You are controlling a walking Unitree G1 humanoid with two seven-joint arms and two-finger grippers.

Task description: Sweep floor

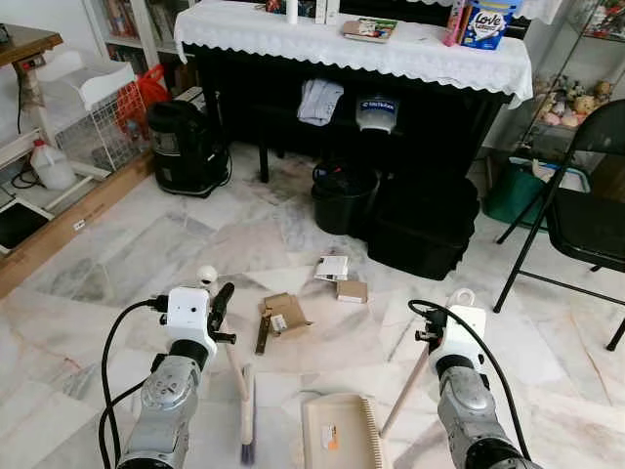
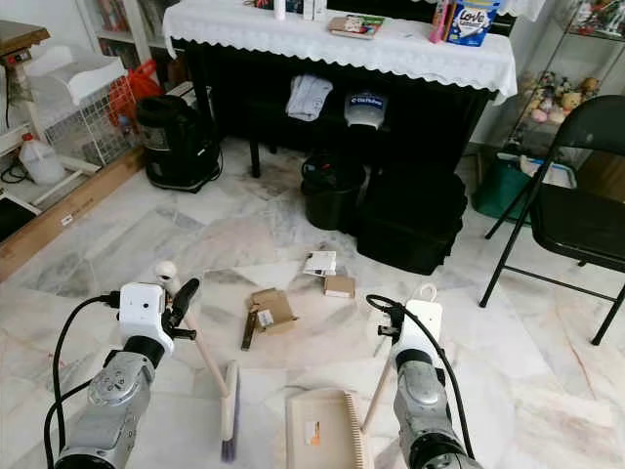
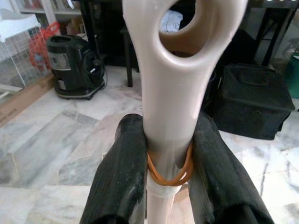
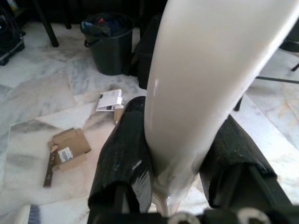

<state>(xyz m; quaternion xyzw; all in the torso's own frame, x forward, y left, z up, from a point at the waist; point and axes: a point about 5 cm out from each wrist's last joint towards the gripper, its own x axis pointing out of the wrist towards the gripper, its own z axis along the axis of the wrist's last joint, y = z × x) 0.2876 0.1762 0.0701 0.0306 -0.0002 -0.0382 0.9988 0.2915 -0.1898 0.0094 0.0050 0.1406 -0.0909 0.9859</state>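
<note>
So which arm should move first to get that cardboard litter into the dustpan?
Left, probably. Its claw grips the brush, whose bristles rest on the floor beside the dustpan. The right claw holds the dustpan, already set down near the litter.

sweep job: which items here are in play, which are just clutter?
In play:
left gripper, shut on the brush handle
right gripper, shut on the dustpan handle
cardboard box, brown strip, paper leaflet, small carton on the floor

Clutter:
black bin
black bag
vacuum cleaner
folding chair
</note>
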